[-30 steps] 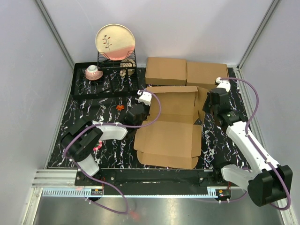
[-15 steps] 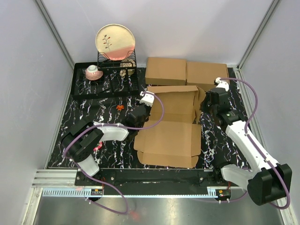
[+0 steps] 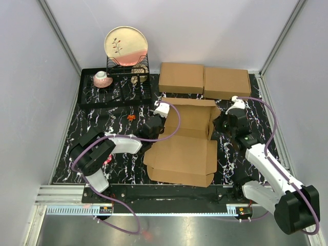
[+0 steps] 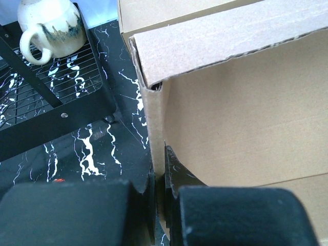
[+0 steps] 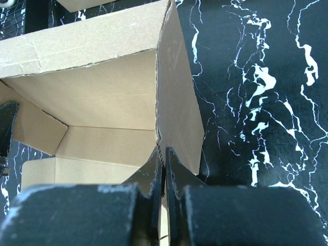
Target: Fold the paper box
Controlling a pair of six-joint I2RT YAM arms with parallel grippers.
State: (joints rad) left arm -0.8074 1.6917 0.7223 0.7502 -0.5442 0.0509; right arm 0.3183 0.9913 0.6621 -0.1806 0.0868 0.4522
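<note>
The paper box (image 3: 182, 148) is a brown corrugated mailer lying half-formed at the table's middle, its back part raised and its lid panel flat toward me. My left gripper (image 3: 152, 126) is shut on the box's upright left side wall (image 4: 156, 128). My right gripper (image 3: 224, 124) is shut on the upright right side wall (image 5: 177, 113). In the left wrist view the folded top flap (image 4: 225, 41) runs across above the wall. In the right wrist view the back wall (image 5: 92, 77) and inner floor show to the left.
Two flat brown boxes (image 3: 204, 79) lie side by side behind the mailer. A black dish rack (image 3: 115, 84) at back left holds a plate (image 3: 126, 45), a cup (image 3: 101, 78) and a mug (image 4: 51, 25). A small orange bit (image 3: 131, 117) lies left of the box.
My right gripper has drawn toward me holding the side wall. The box slid nearer the front edge and its back part stands more upright.
</note>
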